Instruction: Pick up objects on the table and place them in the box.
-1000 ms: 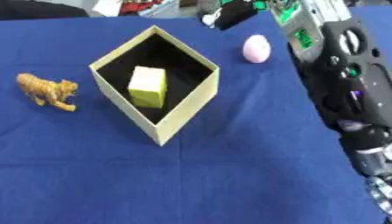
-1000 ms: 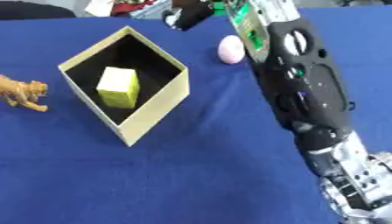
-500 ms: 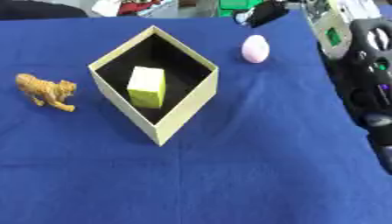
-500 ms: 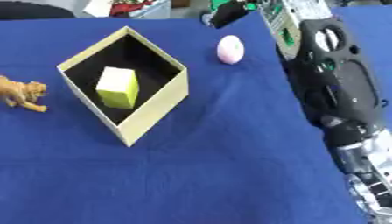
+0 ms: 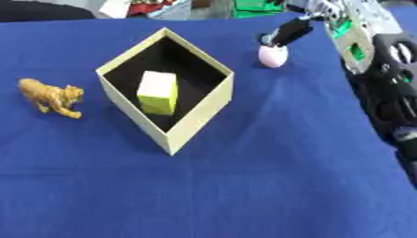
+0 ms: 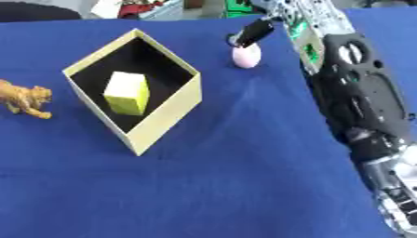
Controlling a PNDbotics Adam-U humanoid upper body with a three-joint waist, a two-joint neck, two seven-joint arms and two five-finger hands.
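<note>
An open cream box (image 5: pixel 199 120) with a black inside stands on the blue table and holds a yellow-green block (image 5: pixel 158 92). A pink egg-shaped object (image 5: pixel 272 56) lies beyond the box's right corner. My right hand (image 5: pixel 289 33) reaches down from the upper right, its dark fingertips just above the top of the pink object; I cannot make out whether the fingers close on it. An orange toy tiger (image 5: pixel 52 96) stands left of the box. My left hand shows in neither view.
My right arm (image 6: pixel 354 102) fills the right side of both views. The blue cloth (image 5: pixel 244 186) spreads wide in front of the box. Coloured clutter (image 5: pixel 155 7) lies beyond the table's far edge.
My right hand has come down and toward the pink object, from well above it to just over its top. The box, block and tiger have not moved.
</note>
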